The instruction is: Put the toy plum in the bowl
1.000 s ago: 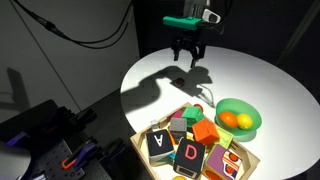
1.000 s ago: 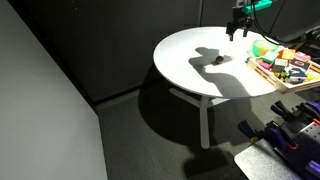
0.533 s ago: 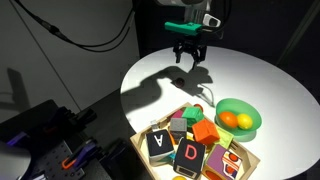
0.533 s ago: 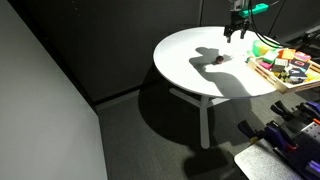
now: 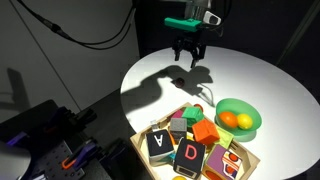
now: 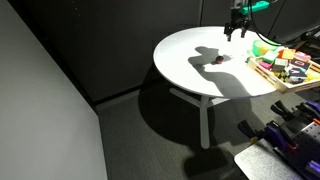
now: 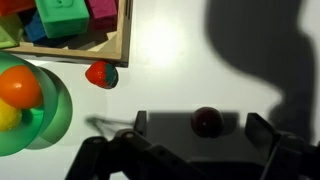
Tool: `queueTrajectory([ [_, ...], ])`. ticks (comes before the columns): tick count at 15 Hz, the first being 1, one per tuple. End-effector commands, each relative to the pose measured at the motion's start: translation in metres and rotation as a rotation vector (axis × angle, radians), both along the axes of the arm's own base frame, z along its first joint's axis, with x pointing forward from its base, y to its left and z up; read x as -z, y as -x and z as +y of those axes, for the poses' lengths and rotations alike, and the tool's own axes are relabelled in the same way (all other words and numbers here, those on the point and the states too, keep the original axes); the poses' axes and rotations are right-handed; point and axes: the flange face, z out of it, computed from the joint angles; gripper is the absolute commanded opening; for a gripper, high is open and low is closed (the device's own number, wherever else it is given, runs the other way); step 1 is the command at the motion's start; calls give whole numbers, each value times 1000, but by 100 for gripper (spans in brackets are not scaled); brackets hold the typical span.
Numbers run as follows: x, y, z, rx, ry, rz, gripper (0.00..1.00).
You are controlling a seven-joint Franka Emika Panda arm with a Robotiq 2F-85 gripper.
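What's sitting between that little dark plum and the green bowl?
A red toy strawberry, just off the line from plum to bowl; otherwise bare table, in the wrist view.

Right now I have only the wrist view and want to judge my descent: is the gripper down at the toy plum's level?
Observer: No. In an exterior view the gripper hangs open well above the table, with the toy plum lying on the table beneath it.
Operator: The bowl is cut off at my edge. Is there room in it?
Observer: In an exterior view the bowl holds just an orange ball and a yellow ball, with bare green behind them.
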Motion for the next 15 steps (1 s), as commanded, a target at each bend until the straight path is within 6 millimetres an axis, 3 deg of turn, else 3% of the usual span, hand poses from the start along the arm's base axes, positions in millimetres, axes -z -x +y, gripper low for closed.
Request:
queueTrajectory([
  [1,0,0,-1,0,0,1,100],
  [6,0,0,-1,0,0,1,100],
  [15,22,-20,15,-72,16,8,100],
])
